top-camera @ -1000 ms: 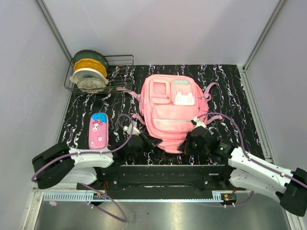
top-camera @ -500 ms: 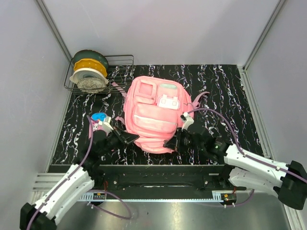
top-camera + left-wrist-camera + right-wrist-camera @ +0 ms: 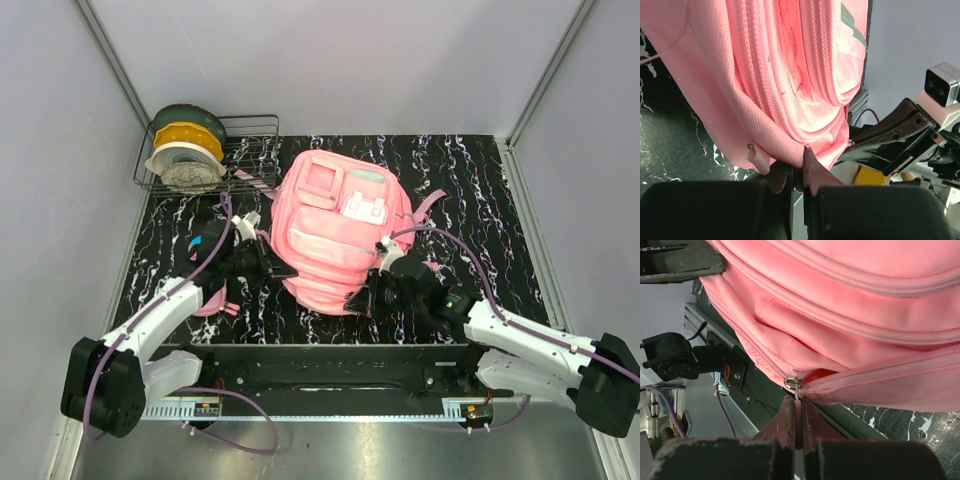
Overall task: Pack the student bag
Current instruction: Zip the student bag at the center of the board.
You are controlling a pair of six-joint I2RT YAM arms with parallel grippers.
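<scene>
Pinching the zipper pull (image 3: 793, 383), your right hand (image 3: 798, 412) is pressed together; your left hand (image 3: 799, 172) nips fabric of the student bag (image 3: 335, 235). It lies on the tabletop (image 3: 470, 190), the wire rack (image 3: 255, 135) behind; your left arm hides most of the pencil case (image 3: 211, 298).

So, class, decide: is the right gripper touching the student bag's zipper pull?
Touching. The right wrist view shows the right gripper with jaws shut on the metal zipper pull of the student bag.

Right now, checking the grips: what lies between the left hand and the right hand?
The student bag: its near end fills the gap from left hand to right hand, in the top view.
</scene>
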